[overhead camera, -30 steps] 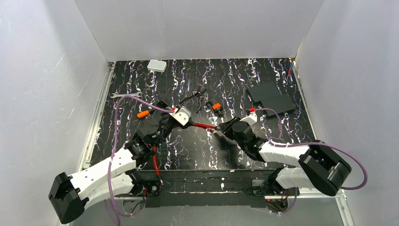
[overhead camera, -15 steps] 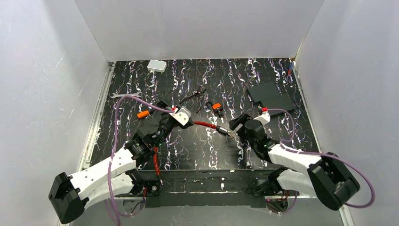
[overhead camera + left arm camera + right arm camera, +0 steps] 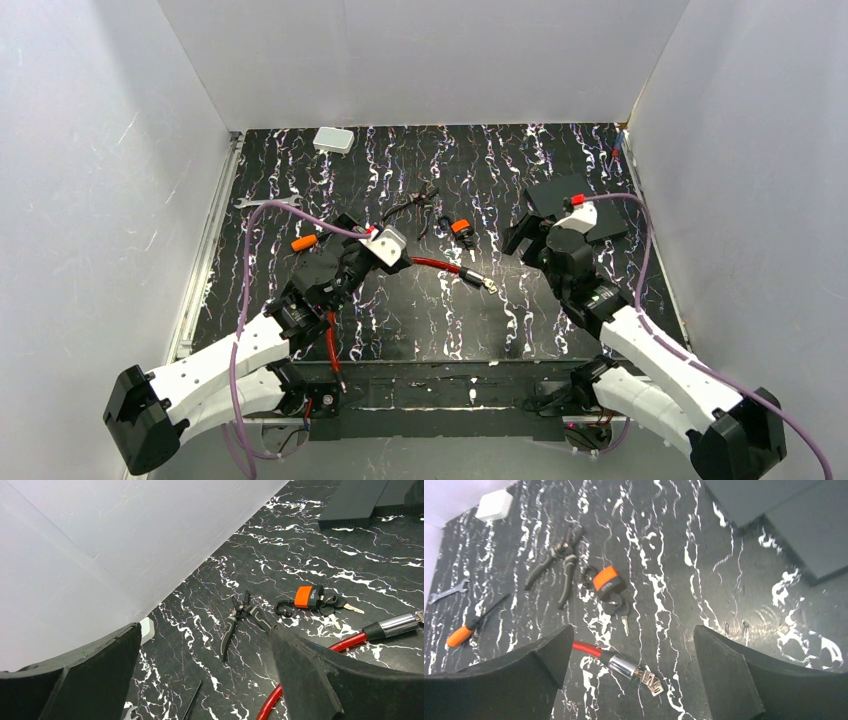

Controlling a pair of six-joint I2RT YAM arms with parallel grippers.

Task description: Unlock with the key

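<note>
The left gripper (image 3: 204, 630) stands wide apart, and the red cable (image 3: 340, 641) runs out between its fingers; I can't tell whether it touches them. The right gripper (image 3: 633, 629) is spread wide too, holding nothing, and hangs to the right of the key (image 3: 623, 614). The key lies flat against the orange padlock (image 3: 607, 580), near the cable's metal end. The tabletop (image 3: 480, 160) is black with white veins, and plain white walls (image 3: 430, 60) close three sides.
</note>
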